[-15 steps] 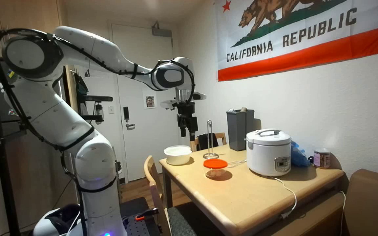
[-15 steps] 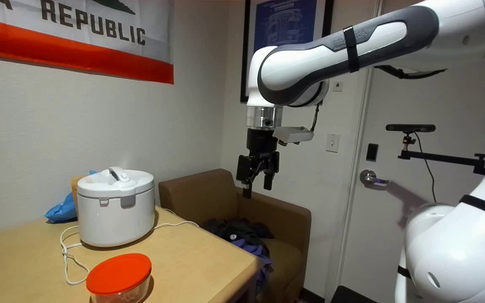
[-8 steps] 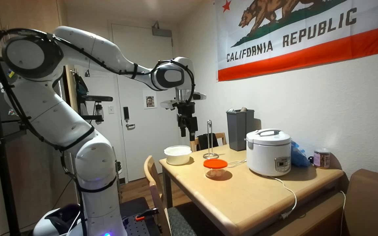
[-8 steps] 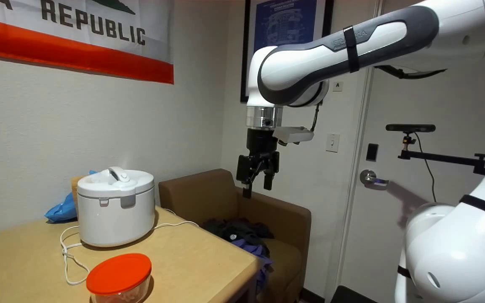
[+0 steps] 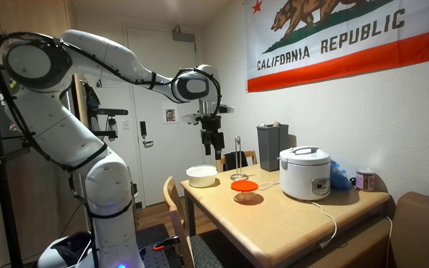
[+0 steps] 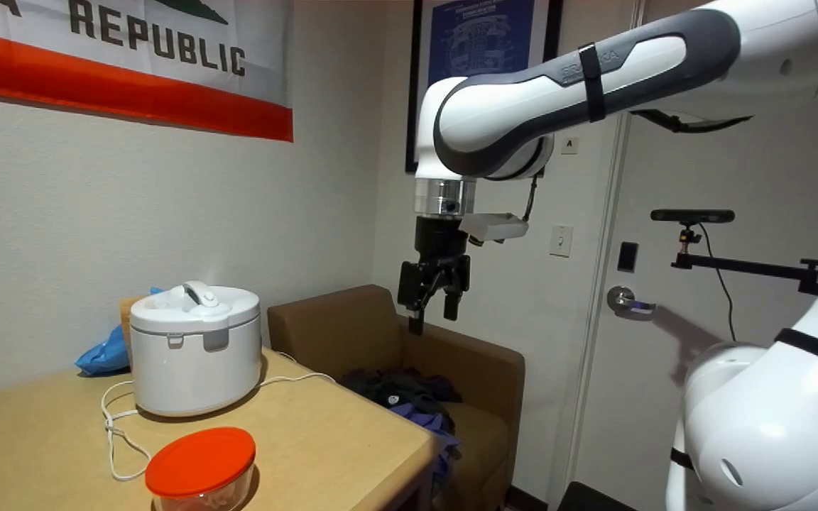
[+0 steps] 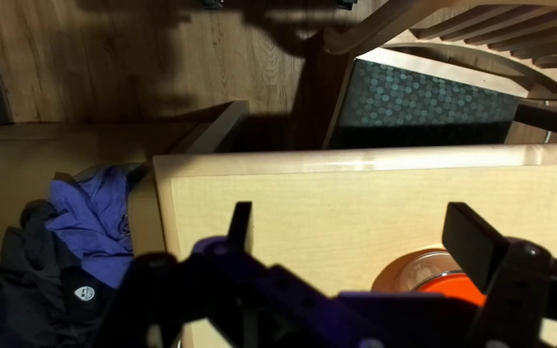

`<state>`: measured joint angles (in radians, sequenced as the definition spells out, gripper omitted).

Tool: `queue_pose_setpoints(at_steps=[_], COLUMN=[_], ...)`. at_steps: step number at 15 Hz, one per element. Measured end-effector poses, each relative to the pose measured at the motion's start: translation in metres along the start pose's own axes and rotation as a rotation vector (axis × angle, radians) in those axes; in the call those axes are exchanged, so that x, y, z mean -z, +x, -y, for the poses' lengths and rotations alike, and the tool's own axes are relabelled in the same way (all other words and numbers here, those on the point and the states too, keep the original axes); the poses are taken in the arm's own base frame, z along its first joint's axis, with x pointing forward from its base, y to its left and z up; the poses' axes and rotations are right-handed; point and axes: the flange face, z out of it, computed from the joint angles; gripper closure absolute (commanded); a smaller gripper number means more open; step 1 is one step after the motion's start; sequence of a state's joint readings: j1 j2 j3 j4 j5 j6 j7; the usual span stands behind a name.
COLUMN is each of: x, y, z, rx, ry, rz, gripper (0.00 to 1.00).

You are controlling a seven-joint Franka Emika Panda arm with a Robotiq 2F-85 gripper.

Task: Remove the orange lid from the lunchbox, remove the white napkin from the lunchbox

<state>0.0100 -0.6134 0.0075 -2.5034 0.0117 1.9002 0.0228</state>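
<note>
The orange lid (image 5: 244,185) lies flat on top of the small round see-through lunchbox (image 5: 245,197) on the table. In an exterior view, the lid (image 6: 201,461) and the glass side of the lunchbox (image 6: 224,495) show at the lower edge. My gripper (image 5: 213,153) is open and empty, pointing down high above the table; it also shows in an exterior view (image 6: 434,319). In the wrist view, the open gripper (image 7: 349,212) partly hides the lid (image 7: 455,286) and lunchbox (image 7: 433,263). Something pale shows dimly through the glass; I cannot make out the white napkin clearly.
A white bowl (image 5: 202,176) and a metal paper-towel stand (image 5: 239,163) are near the lunchbox. A white rice cooker (image 5: 304,174) with a cord, a grey bin (image 5: 272,147) and a jar (image 5: 365,180) stand toward the wall. A chair (image 7: 428,104) stands at the table edge.
</note>
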Motion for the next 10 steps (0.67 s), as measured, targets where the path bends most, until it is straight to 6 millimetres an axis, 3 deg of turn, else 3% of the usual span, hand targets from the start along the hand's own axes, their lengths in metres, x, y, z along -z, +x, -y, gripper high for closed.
queue_pose_setpoints(at_steps=[3, 10], x=[0.003, 0.01], y=[0.002, -0.003], z=[0.013, 0.074], rx=[0.031, 0.176], ry=[-0.014, -0.064], rz=[-0.004, -0.025], gripper=[0.0, 0.0])
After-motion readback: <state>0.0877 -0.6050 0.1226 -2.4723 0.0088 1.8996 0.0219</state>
